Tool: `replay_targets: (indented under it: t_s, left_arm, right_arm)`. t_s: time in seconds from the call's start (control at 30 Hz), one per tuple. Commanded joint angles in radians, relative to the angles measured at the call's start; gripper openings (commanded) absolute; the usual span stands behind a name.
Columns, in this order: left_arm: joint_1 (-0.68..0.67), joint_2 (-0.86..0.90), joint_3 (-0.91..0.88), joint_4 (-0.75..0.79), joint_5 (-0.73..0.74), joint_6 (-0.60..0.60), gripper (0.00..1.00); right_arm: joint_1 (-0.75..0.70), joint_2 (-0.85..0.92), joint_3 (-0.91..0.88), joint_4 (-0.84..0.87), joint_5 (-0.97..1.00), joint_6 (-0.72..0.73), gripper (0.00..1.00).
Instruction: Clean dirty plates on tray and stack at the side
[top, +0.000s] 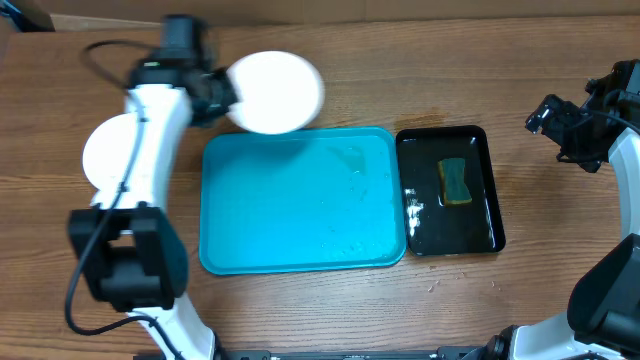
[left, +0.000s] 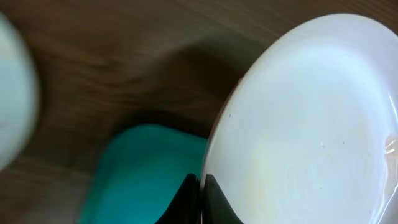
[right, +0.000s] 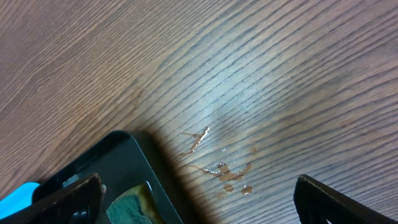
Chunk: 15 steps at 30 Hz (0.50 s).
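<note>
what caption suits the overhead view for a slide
Left pincer holds a white plate behind the blue tray; sponge in black tray.

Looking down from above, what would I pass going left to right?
White plate, turquoise tray, black tray with sponge, right gripper. The left gripper has a held plate overlapping the tray, so it's left out.

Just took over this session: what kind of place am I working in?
Likely a robot test bench set up for dishwashing: wooden table, blue tray, black tray holding a sponge.
</note>
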Motion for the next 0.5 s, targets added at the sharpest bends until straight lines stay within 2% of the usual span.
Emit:
replay_targets:
  t_s: [0.0, 0.1, 0.23, 0.47]
  left_arm:
    - [0.154, -0.006, 0.015, -0.048, 0.039, -0.017, 0.04]
    - [0.32, -0.006, -0.003, -0.064, 0.039, -0.017, 0.04]
    - [0.452, -0.006, -0.047, -0.05, 0.039, -0.036, 0.04]
    - [0.541, -0.006, -0.216, 0.094, 0.017, -0.037, 0.04]
  right_arm:
    - [-0.002, -0.025, 0.018, 0.003, 0.002, 0.004, 1.0]
    - [-0.002, -0.025, 0.018, 0.003, 0.002, 0.004, 1.0]
    - [-0.002, -0.025, 0.018, 0.003, 0.002, 0.004, 1.0]
    - [-0.002, -0.025, 0.018, 0.003, 0.002, 0.004, 1.0]
